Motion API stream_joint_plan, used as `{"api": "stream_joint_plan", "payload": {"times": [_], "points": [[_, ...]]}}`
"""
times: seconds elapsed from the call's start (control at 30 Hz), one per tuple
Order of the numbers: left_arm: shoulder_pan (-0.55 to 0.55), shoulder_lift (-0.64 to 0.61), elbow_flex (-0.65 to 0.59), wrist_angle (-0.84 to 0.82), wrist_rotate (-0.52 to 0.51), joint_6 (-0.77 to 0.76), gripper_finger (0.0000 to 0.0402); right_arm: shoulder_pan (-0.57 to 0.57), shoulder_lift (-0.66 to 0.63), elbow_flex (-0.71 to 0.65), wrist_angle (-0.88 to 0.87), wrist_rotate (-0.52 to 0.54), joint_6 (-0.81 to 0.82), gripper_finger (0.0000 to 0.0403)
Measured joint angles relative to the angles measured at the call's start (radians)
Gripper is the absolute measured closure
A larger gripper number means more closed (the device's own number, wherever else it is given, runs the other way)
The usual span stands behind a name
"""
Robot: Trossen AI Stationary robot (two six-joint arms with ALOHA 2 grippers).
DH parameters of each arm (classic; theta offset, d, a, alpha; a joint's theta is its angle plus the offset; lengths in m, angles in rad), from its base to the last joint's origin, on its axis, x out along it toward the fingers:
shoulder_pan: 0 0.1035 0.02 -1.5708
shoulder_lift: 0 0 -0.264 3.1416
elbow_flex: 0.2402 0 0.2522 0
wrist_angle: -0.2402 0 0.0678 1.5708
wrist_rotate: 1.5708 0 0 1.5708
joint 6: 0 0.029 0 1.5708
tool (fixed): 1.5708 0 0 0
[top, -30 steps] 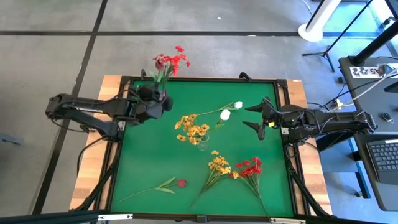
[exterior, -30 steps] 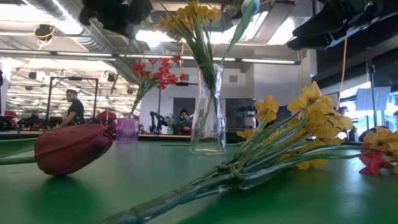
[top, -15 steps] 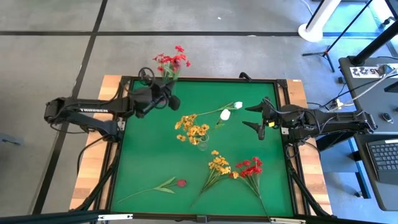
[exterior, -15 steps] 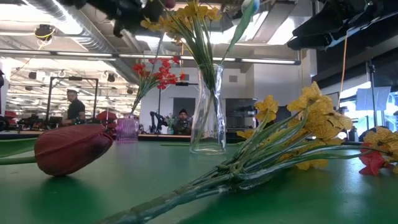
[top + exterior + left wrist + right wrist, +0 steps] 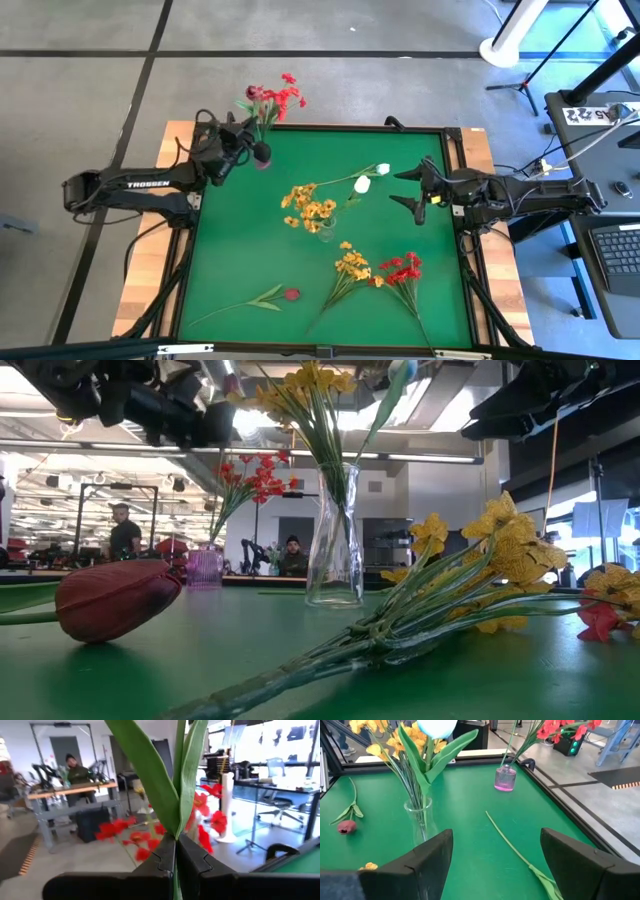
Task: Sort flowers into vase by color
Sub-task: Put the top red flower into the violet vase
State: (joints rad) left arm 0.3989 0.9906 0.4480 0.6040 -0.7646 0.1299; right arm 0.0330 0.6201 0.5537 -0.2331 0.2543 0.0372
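My left gripper (image 5: 243, 141) (image 5: 175, 865) is at the table's far left corner, beside the small pink vase (image 5: 262, 155) that holds the red flowers (image 5: 280, 98). It is shut on a green-leaved flower stem (image 5: 176, 780). The stem's bloom does not show in the wrist view. My right gripper (image 5: 413, 188) (image 5: 492, 865) hangs open over the table's right side and holds nothing. A clear vase (image 5: 326, 229) (image 5: 422, 822) holds yellow flowers (image 5: 308, 203) and one white bloom (image 5: 362, 184). On the table lie a yellow cluster (image 5: 352, 263), a red cluster (image 5: 403, 268) and a dark pink bud (image 5: 291, 294). My left gripper pinches the green stem just below the point where its two long leaves part (image 5: 176, 836). The stem sits between the two shut fingers (image 5: 192, 862), which lie level and across it. The leaves rise upright above the fingers, clear of the table.
A raised dark frame (image 5: 320, 127) runs round the green table. A loose green stem (image 5: 515, 847) lies on the table between the two vases. Bare green surface lies at the left (image 5: 230, 250). People and benches show in the room beyond.
My left gripper has drawn back toward the table's far left corner and turned, still shut on the stem. The pink vase, covered by the gripper before, now shows beside it.
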Motion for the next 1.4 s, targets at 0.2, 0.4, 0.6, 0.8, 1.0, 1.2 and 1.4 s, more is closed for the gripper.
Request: {"api": "stream_joint_plan", "payload": {"times": [0.2,0.4,0.6,0.8,1.0,1.2,1.4], "points": [[0.047,-0.01,0.0,0.029,0.01,0.073,0.0401,0.0,0.0,0.0,0.003,0.0,0.0,0.0104],[0.118,-0.001,0.0,0.014,0.104,0.042,0.0401,-0.001,0.0,0.0,0.006,0.0,0.0,0.0104],[0.155,0.031,0.0,0.011,0.177,-0.012,0.0401,-0.001,0.0,0.0,0.006,0.0,0.0,0.0104],[0.157,0.101,0.0,0.007,0.184,-0.018,0.0401,-0.001,0.0,0.0,0.007,0.017,-0.001,0.0104],[0.157,0.125,0.0,0.008,0.168,-0.012,0.0401,-0.001,0.0,0.0,0.007,0.017,0.003,0.0104],[0.114,0.116,0.0,-0.012,0.147,0.073,0.0371,-0.001,0.0,0.0,0.007,0.018,0.004,0.0104],[0.017,0.075,0.015,-0.157,0.046,0.084,0.0305,-0.001,0.0,0.0,0.007,0.018,0.008,0.0104]]}}
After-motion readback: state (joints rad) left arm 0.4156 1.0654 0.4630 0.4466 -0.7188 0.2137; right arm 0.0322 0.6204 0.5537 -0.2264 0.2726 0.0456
